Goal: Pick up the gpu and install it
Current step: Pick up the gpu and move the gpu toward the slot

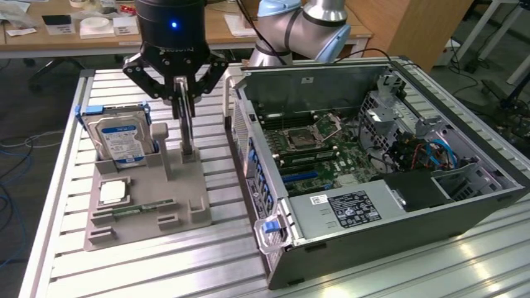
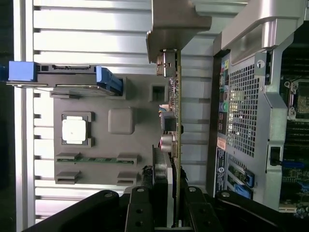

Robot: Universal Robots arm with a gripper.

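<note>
Claw: we see the claw (image 1: 180, 105) (image 2: 168, 203) hanging over the grey holder, its dark fingers (image 2: 140, 212) clamped on the gpu from both sides.
Gpu: the gpu (image 1: 187, 133) (image 2: 176, 121) stands upright and edge-on in the exterior view, a thin dark blade running down from the claw. In the wrist view we make out its green edge, small components and the metal end bracket (image 2: 176, 26) at the far end.
Gpu's place: its lower end is at the upright slot of the holder; we cannot tell whether it sits in the slot or is just clear of it. It is outside the computer case, just beside the case's rear wall.
Holder: the grey holder (image 1: 190, 198) (image 2: 120, 121) lies on the slatted metal surface (image 1: 166, 267) (image 2: 96, 29).
Other parts in the holder: a hard drive (image 1: 120, 139) (image 2: 63, 79) with blue side rails stands on edge; a square processor (image 1: 113, 191) (image 2: 74, 130) lies flat; a narrow green memory stick (image 1: 141, 209) (image 2: 96, 159) lies beside it.
Computer case: the open computer case (image 1: 373, 161) (image 2: 251, 96) lies on its side at the exterior view's right of the holder, and we see its motherboard (image 1: 314, 139) exposed.
</note>
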